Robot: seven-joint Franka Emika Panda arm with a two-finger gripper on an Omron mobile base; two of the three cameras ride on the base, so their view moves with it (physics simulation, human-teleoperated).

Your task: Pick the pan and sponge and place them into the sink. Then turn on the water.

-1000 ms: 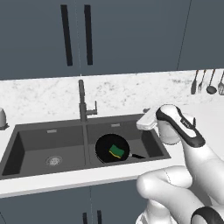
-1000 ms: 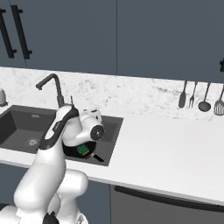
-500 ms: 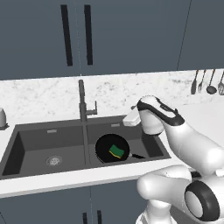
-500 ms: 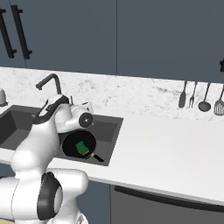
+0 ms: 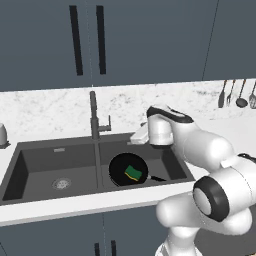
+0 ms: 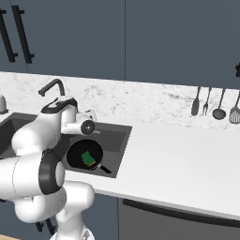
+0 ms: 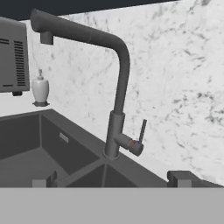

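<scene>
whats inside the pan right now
The sponge, green top up, lies in the pan, which sits in the sink's right basin. The pan floor beneath the sponge is hidden.

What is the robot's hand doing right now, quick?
Gripper: open and holding nothing, pointed at the faucet.

No readable text, label, brand, number or sign on anything in any view.
</scene>
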